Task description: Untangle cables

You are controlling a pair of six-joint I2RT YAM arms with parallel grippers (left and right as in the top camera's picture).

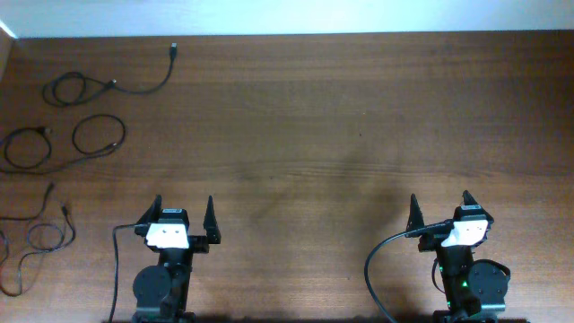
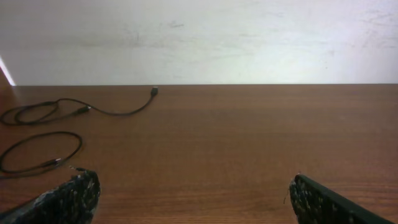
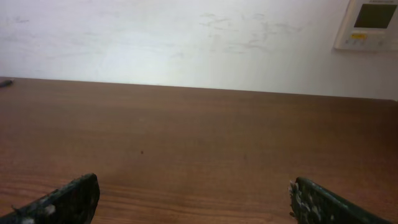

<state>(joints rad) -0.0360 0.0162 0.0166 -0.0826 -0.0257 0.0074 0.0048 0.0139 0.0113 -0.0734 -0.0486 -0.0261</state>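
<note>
A brown wood-grain worktop [image 1: 341,117] runs up to a plain white wall [image 2: 249,37]. The thin black wiry cables [image 1: 123,135] lie on its far-left part as three separate loose cords, each apart from the others.

The farthest cord [image 1: 171,52] ends in a small plug near the wall and curls into a loop further left. The middle cord [image 1: 75,136] forms two rough loops side by side. The nearest cord [image 1: 70,235] trails down the left edge in slack bends, partly cut off by the frame.

The left claw [image 1: 184,203] sits at the near edge with its two dark fingers spread wide and nothing between them. All three cords lie to its left and ahead of it, none touching it. The nearest cord is the closest, off to its left. In the left wrist view the farthest and middle cords rest on the wood beyond the left finger.

The right claw [image 1: 440,199] is also spread wide and empty, well apart from the cords, across the worktop. Its wrist view shows bare wood, a small dark tip [image 3: 5,82] at the left edge, and a white rectangular wall panel [image 3: 370,25] with a small display.
</note>
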